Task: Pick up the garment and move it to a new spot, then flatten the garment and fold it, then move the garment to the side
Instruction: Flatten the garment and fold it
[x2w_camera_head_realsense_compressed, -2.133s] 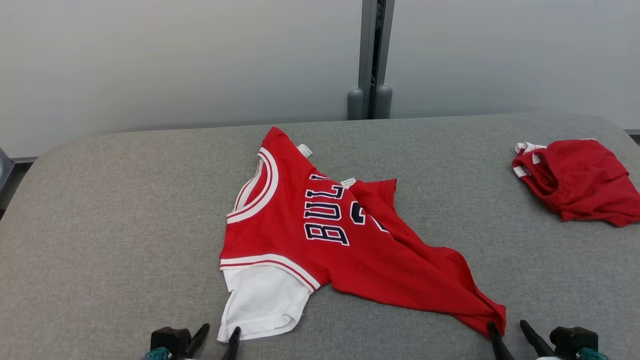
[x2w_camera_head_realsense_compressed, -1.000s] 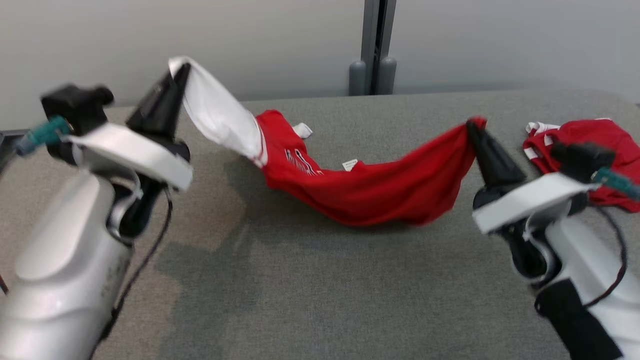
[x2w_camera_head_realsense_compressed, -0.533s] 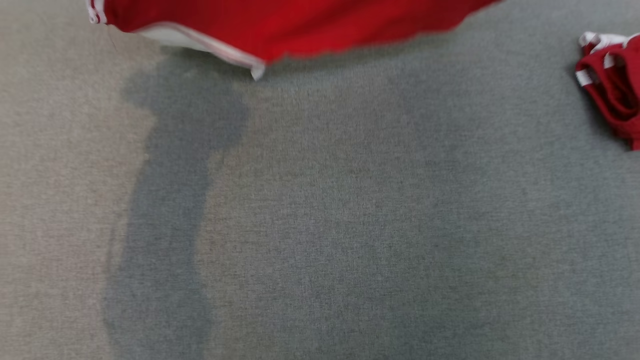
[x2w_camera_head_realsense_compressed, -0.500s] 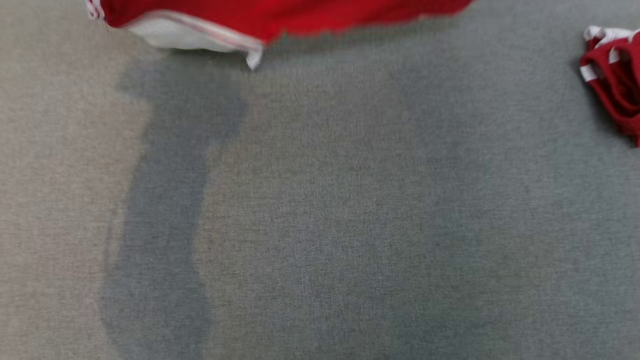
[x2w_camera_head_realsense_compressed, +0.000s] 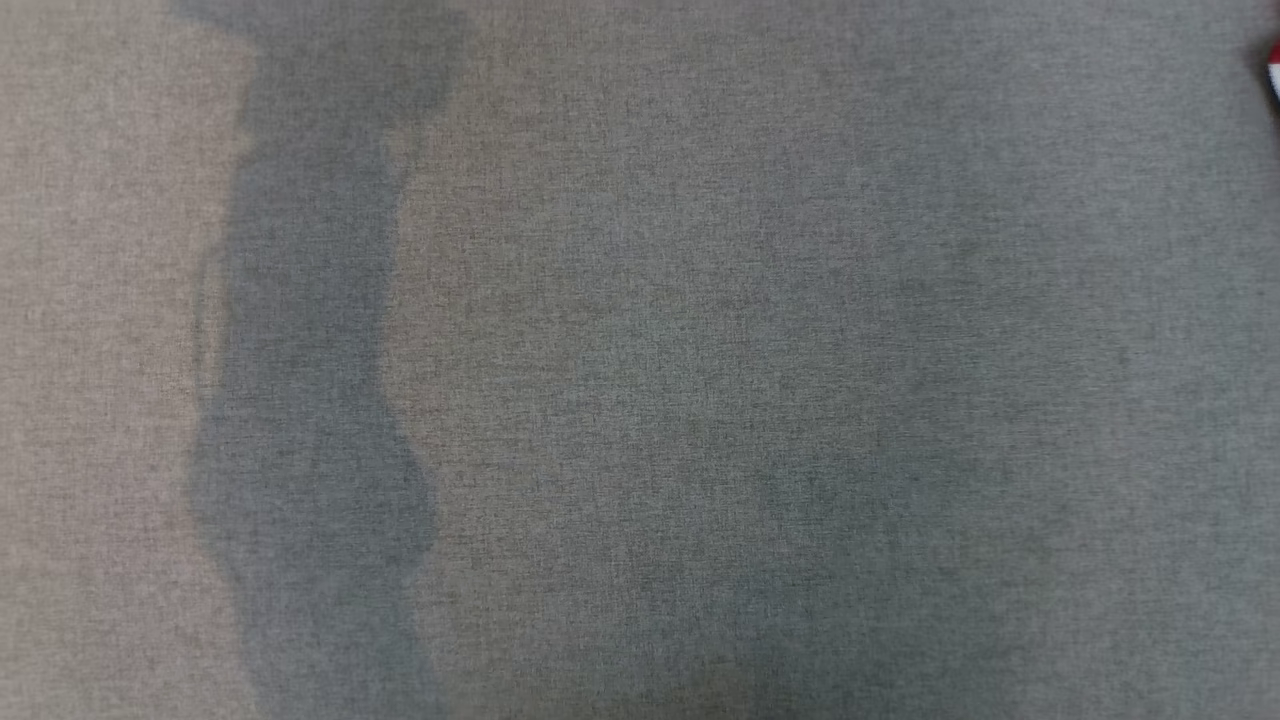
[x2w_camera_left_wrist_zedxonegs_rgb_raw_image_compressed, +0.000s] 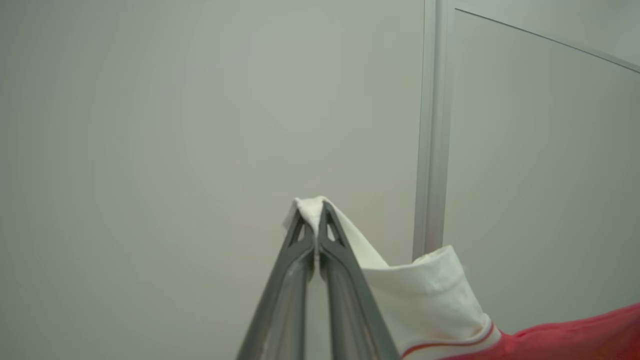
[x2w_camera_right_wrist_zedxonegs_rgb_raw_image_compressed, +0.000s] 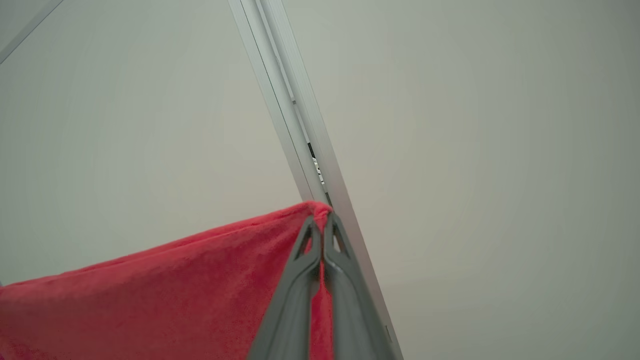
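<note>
- The left gripper (x2w_camera_left_wrist_zedxonegs_rgb_raw_image_compressed: 314, 216) was clamped tight on a corner of the white sleeve (x2w_camera_left_wrist_zedxonegs_rgb_raw_image_compressed: 425, 295) of the red shirt (x2w_camera_left_wrist_zedxonegs_rgb_raw_image_compressed: 575, 335). Its two dark fingers (x2w_camera_left_wrist_zedxonegs_rgb_raw_image_compressed: 295, 260) were pressed together, with a peak of white cloth pinched between the tips.
- From that pinch the sleeve fell away to the lower right of the left wrist view. Its cuff was folded over, and a thin red-and-white trim band marked where it met the red body at the bottom edge.
- The right gripper (x2w_camera_right_wrist_zedxonegs_rgb_raw_image_compressed: 322, 223) was likewise closed on the shirt, its fingertips nipping a red corner of the cloth. The red fabric stretched from there to the lower left of the right wrist view.
- Held aloft at those two corners, the shirt was set against a pale wall (x2w_camera_left_wrist_zedxonegs_rgb_raw_image_compressed: 150, 125). A metal strip (x2w_camera_left_wrist_zedxonegs_rgb_raw_image_compressed: 432, 125) split the wall, upright in the left wrist view and slanted in the right wrist view.
- In the head view a grey fabric surface (x2w_camera_head_realsense_compressed: 700, 300) lay below the camera, crossed by a dark, wavy shadow (x2w_camera_head_realsense_compressed: 310, 400) down its left side.
- A sliver of red and white fabric (x2w_camera_head_realsense_compressed: 1274, 70) showed at the upper right edge of the head view, too little of it to tell what it was.
</note>
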